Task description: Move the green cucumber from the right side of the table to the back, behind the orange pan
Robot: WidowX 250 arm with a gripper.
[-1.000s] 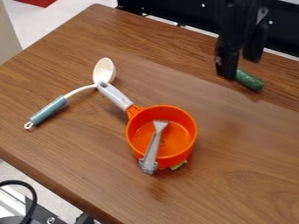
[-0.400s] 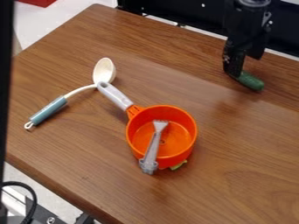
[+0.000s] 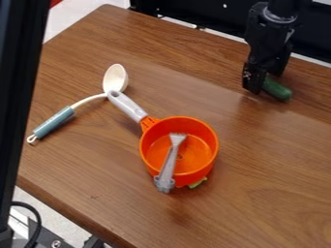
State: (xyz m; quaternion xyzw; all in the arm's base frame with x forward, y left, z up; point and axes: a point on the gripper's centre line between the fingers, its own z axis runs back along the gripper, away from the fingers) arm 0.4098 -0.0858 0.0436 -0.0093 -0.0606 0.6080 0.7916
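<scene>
Gripper (image 3: 263, 83): lower in view than before, more of its wrist showing.
Dark upright bar (image 3: 21, 97): has come in along the left edge, widening.
Red object (image 3: 55, 2): now mostly hidden behind the bar.

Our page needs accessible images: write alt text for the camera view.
A black robot gripper hangs at a green cucumber-like item on a wooden table. Nearer the camera, a gray utensil leans in an orange saucepan, beside a blue-handled white spoon.
</scene>
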